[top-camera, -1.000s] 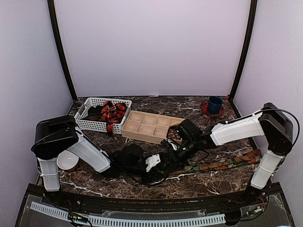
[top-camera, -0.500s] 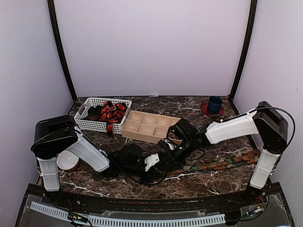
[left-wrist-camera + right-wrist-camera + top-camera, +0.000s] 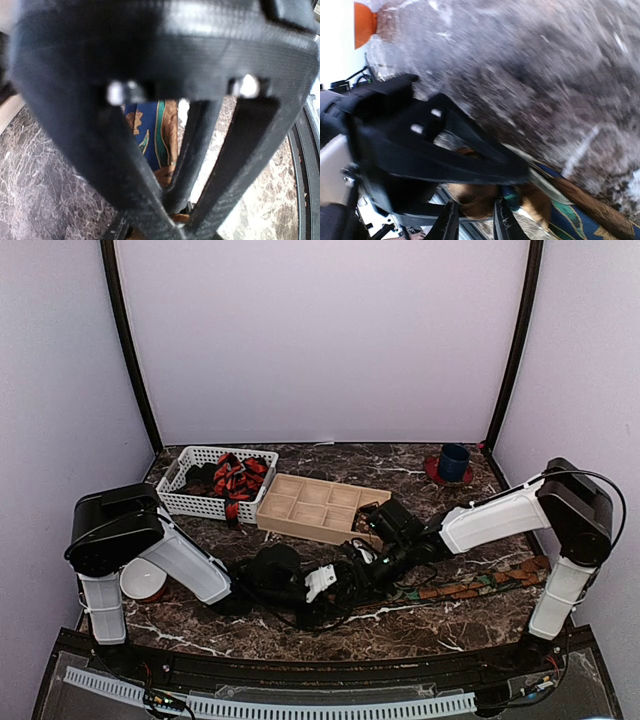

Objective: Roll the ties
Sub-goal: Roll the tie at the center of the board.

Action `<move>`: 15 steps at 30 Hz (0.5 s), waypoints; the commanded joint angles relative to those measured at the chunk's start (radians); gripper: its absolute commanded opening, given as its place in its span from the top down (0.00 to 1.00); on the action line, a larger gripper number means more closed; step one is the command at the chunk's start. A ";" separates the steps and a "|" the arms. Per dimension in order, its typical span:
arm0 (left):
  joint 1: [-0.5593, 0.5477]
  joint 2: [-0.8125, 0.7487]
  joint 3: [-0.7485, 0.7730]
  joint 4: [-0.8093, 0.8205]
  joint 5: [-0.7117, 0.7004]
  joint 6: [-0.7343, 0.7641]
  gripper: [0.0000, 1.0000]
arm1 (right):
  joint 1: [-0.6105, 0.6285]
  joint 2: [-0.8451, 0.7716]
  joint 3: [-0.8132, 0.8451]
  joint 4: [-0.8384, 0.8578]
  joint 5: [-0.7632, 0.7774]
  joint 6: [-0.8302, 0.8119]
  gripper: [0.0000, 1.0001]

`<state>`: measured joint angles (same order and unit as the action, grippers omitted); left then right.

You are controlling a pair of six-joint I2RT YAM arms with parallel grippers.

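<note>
A brown-orange tie (image 3: 470,587) with green and blue patches lies stretched along the marble table from the right side toward the middle. Its near end is rolled up between both grippers, which meet head to head at the table's middle. My left gripper (image 3: 345,588) comes in from the left, and its fingers converge on the brown fabric (image 3: 155,135). In the left wrist view its own jaws (image 3: 175,220) sit low, mostly hidden by the other gripper. In the right wrist view my right gripper (image 3: 475,220) has the brown roll (image 3: 472,200) pressed between its fingers; the patterned tie (image 3: 570,210) trails off right.
A white basket (image 3: 190,502) at the back left holds red-and-black striped and dark ties (image 3: 238,476). Beside it is a wooden compartment tray (image 3: 312,506). A blue cup (image 3: 454,460) stands on a red saucer at the back right. A white bowl (image 3: 142,582) sits by the left arm.
The right gripper has barely moved, still meeting the left gripper at the tie's rolled end. The left arm has barely moved.
</note>
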<state>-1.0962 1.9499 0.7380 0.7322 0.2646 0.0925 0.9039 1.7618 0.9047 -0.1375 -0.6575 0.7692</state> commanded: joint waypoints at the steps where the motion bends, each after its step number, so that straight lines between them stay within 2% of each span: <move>1: -0.001 0.030 -0.026 -0.170 -0.030 -0.046 0.65 | 0.017 -0.042 -0.046 0.054 0.049 0.058 0.74; 15: -0.002 0.040 -0.004 -0.214 -0.030 -0.070 0.65 | 0.035 -0.029 -0.043 0.132 0.053 0.114 0.69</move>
<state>-1.0962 1.9499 0.7506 0.7143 0.2607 0.0406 0.9176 1.7401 0.8558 -0.0452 -0.6102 0.8738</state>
